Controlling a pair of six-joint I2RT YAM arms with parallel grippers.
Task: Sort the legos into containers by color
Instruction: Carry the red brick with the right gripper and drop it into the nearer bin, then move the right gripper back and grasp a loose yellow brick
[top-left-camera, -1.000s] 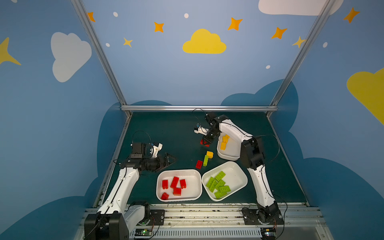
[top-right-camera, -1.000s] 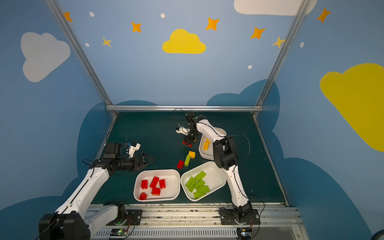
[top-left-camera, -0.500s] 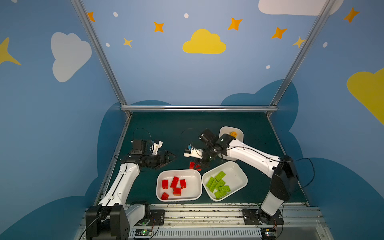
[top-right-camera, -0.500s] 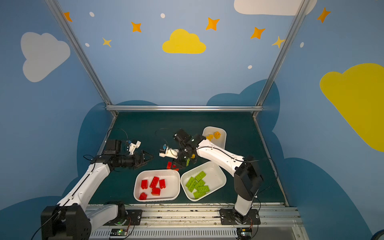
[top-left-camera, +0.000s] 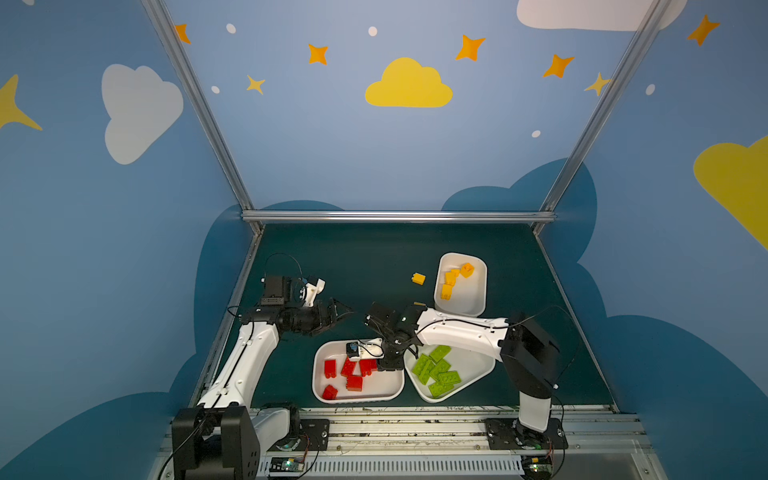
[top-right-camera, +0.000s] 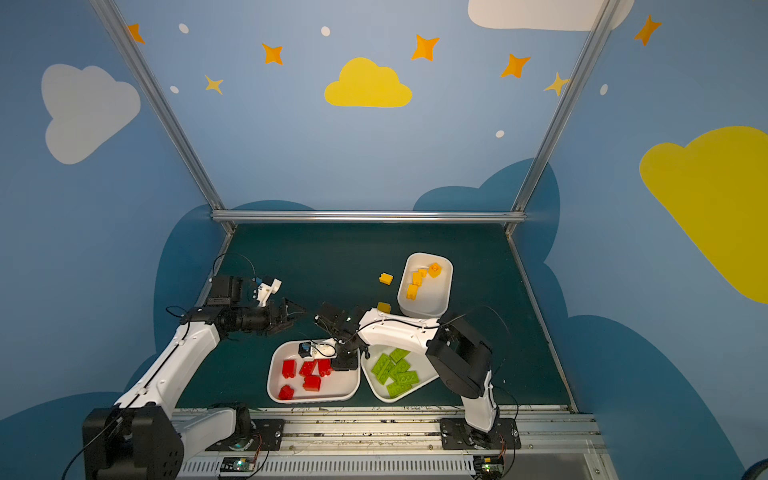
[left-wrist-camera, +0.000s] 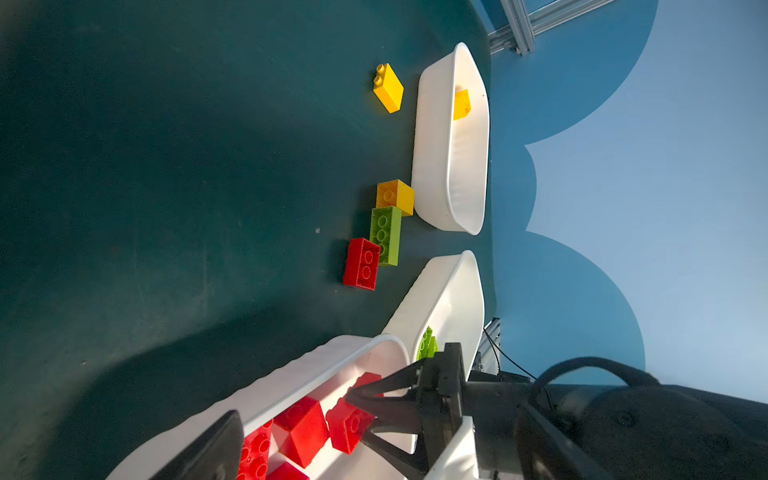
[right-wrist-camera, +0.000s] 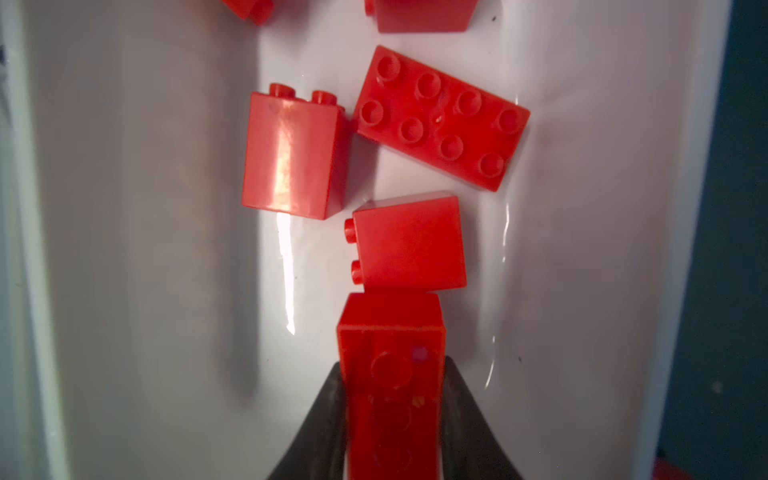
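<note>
Swung over from the far side of the mat (top-left-camera: 353, 257), the right arm (top-left-camera: 457, 332) now reaches to the near middle, while the left arm (top-left-camera: 249, 357) has barely shifted on the left. Three white trays come next. The red tray (top-left-camera: 386, 384) sits near and central, the green tray (top-left-camera: 478, 370) just beside it on the right, and the yellow tray (top-left-camera: 469, 301) farther back.

The right gripper (right-wrist-camera: 392, 374) hangs over the red tray, its jaws closed on the sides of a red brick (right-wrist-camera: 390, 332) whose hollow underside faces the wrist camera. I judge it is held low above the tray floor so that it drops among its own colour without bouncing out. The left gripper (top-left-camera: 338, 313) is spread wide and empty, left of the trays, probably to keep clear.

Smallest are the unsorted bricks. A yellow brick (top-left-camera: 418, 278) lies left of the yellow tray. The left wrist view shows an orange brick (left-wrist-camera: 395, 196), a green brick (left-wrist-camera: 385, 235) and a loose red brick (left-wrist-camera: 361, 264) in a touching row on the mat.
</note>
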